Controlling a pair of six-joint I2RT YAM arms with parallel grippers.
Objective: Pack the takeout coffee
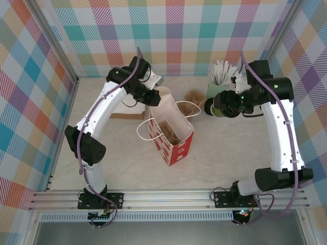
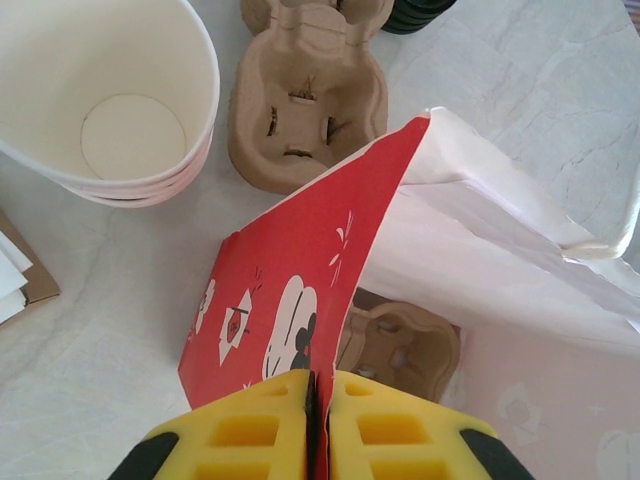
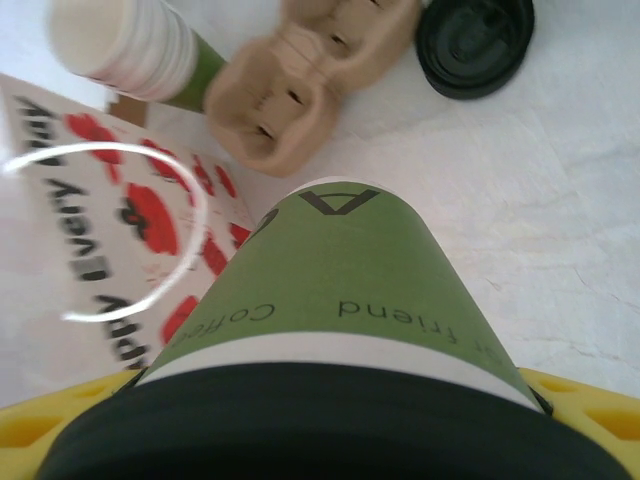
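Takeout coffee [image 3: 340,300], gripped by the right end effector [image 3: 320,440], should lower upright into the bag [image 2: 300,270] whose rim the left end effector [image 2: 318,425] pinches.

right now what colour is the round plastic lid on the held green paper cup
Black lid, clearest in right wrist view.

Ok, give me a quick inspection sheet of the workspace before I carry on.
Surface: pale marbled table, no spills seen.
Job's things: lidded green coffee cup in right fingers; red paper bag open, carrier inside.
Clutter: cup stack, spare carriers, black lids, cup of sticks.
Grippers: left fingers shut on bag's edge; right fingers around the cup.
Cables: purple cables along both arms, nothing snagged seen.
Surroundings: plaid walls, metal rail at near edge.
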